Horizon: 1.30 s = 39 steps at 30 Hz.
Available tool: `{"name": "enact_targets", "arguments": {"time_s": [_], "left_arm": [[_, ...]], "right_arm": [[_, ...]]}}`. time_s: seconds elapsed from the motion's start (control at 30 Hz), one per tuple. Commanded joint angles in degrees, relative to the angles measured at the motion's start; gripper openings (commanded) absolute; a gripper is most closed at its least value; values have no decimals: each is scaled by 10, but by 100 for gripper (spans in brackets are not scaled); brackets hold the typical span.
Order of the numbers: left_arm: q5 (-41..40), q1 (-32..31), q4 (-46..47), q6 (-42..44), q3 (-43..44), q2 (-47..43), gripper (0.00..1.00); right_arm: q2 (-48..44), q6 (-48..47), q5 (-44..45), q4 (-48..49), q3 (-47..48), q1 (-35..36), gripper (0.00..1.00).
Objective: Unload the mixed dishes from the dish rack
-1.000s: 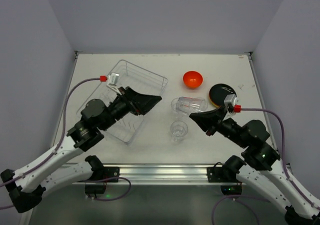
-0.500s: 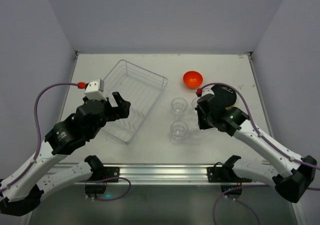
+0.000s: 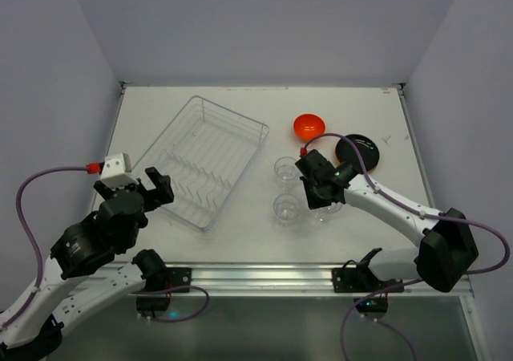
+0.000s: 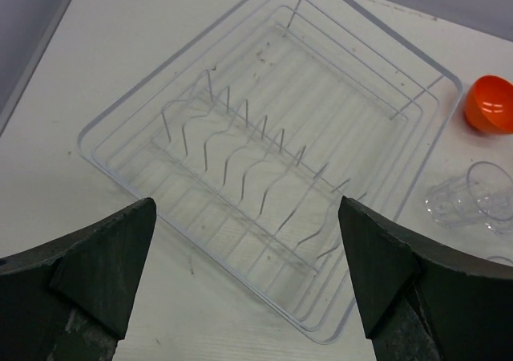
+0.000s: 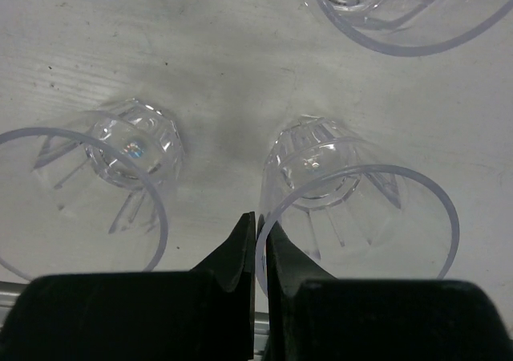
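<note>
Your left tool (image 4: 246, 208) hangs spread wide over the worktop's near-left side, facing the dish rack (image 3: 232, 112), which shows no dishes. Right of the rack, mid-worktop, your right tool (image 5: 256, 229) pinches the near rim of an upright drinking glass (image 5: 321, 168) set beside three other glasses (image 5: 120, 152); letting go looks due.

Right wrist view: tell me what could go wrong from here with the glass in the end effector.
1. The right end effector is shut on only the thin rim of a clear glass, so the glass could slip or tip when it is released.
2. A second glass stands close beside it, so a sideways retreat might knock that one over.
</note>
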Motion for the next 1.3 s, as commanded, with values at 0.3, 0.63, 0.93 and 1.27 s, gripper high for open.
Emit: {"name": "enact_targets", "arguments": {"time_s": [0.3, 0.63, 0.93, 1.27], "left_arm": [[-104, -1, -14, -25, -4, 18, 100], [-132, 1, 39, -34, 24, 130, 100], [-74, 55, 100, 9, 25, 165, 100], [98, 246, 168, 99, 27, 212, 100]], "right_arm": [[31, 27, -12, 27, -3, -3, 2], [7, 31, -6, 4, -5, 0, 4], [-2, 14, -46, 26, -15, 0, 22], [-173, -4, 30, -36, 69, -2, 99]]}}
